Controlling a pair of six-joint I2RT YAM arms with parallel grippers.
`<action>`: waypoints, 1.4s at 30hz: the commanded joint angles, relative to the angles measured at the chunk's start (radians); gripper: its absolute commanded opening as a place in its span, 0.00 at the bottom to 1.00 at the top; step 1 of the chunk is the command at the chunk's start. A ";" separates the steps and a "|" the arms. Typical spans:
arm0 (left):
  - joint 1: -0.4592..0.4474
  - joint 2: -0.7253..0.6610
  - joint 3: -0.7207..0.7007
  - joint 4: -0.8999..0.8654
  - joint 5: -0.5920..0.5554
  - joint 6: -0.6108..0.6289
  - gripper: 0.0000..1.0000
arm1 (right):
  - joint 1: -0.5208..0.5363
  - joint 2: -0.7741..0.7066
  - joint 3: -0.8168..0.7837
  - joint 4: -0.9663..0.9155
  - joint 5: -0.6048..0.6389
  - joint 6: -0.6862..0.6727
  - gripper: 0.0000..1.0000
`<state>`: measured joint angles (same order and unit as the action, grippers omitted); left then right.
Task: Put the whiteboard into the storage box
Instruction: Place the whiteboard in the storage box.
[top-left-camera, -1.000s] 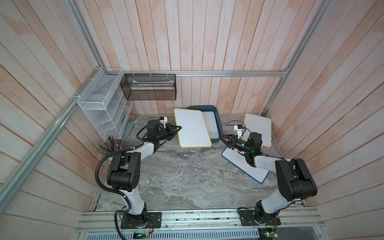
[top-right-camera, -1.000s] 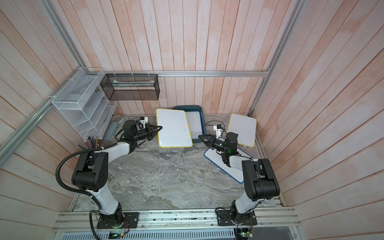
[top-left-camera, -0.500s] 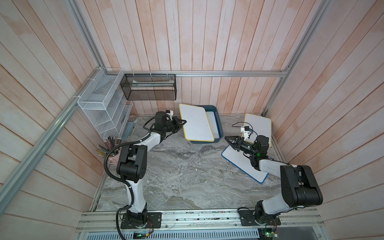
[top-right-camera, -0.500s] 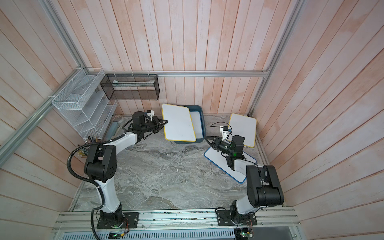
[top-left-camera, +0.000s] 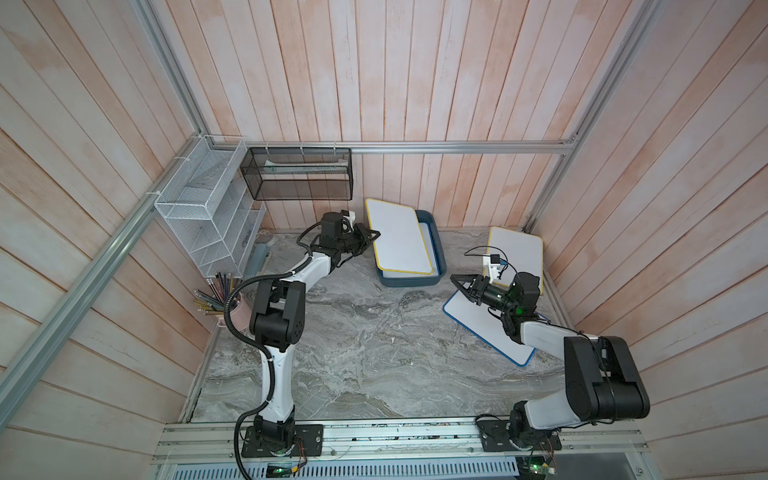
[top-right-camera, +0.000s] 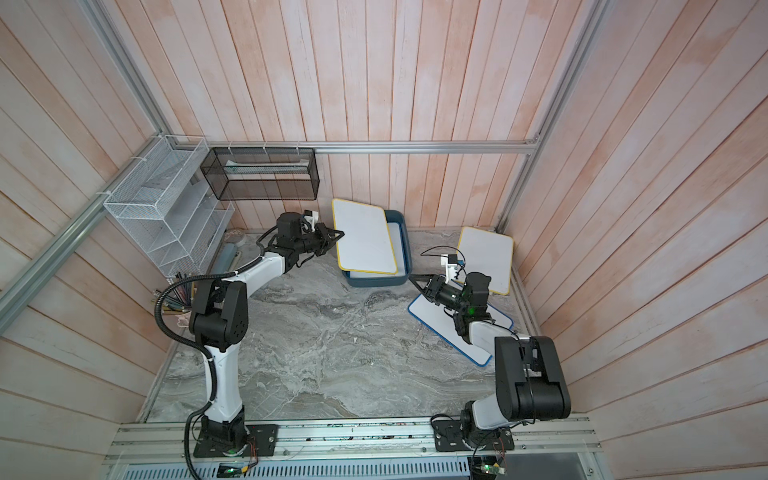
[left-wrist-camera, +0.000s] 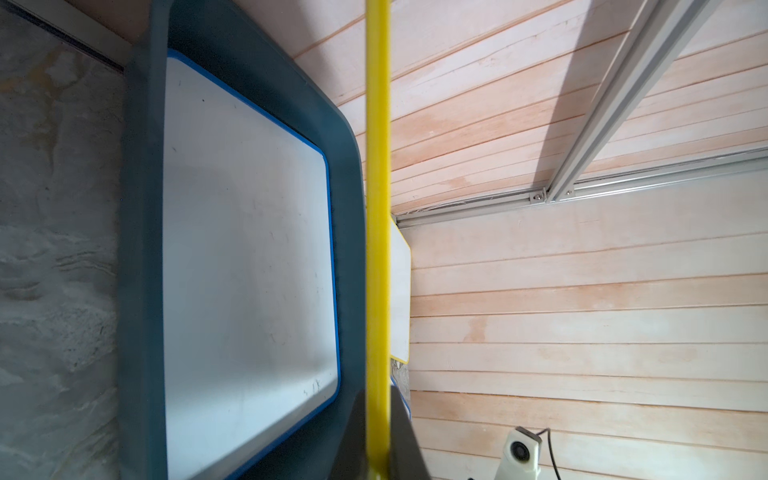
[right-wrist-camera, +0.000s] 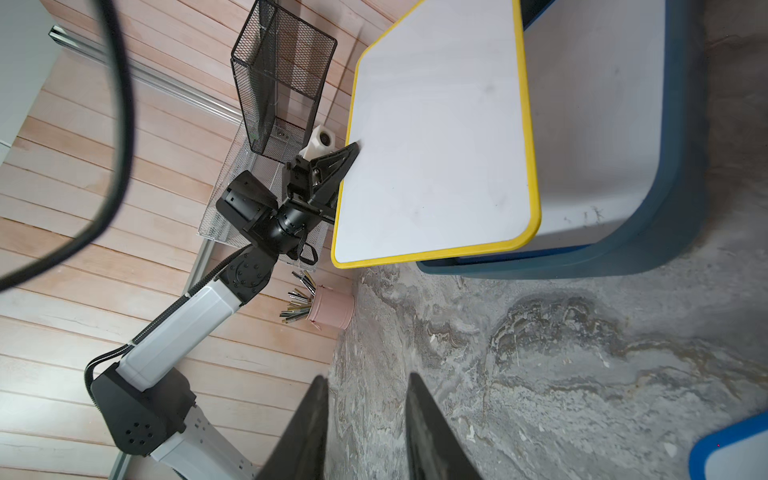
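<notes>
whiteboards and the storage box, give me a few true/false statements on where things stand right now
1. The left hand grips a yellow-framed whiteboard by its edge, above the storage box. True.
2. The storage box is empty. False: a blue-framed whiteboard lies inside it.
3. Both hands hold boards. False: the right hand is open, with nothing between its jaws.
4. A second yellow board leans against the wall. True.
5. A second blue board lies on the table under the right arm. True.
</notes>
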<state>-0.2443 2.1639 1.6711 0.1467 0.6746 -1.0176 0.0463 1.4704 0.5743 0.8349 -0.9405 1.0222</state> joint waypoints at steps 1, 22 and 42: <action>-0.010 0.034 0.089 0.026 0.020 0.019 0.00 | -0.014 -0.035 -0.008 -0.045 0.006 -0.041 0.33; -0.043 0.231 0.347 -0.125 0.066 0.058 0.00 | -0.046 -0.112 -0.016 -0.237 0.068 -0.145 0.33; -0.044 0.360 0.460 -0.169 0.089 0.034 0.00 | -0.046 -0.134 -0.025 -0.258 0.083 -0.142 0.33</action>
<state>-0.2844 2.5034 2.0766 -0.0463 0.7288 -0.9997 0.0048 1.3590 0.5591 0.5877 -0.8654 0.8902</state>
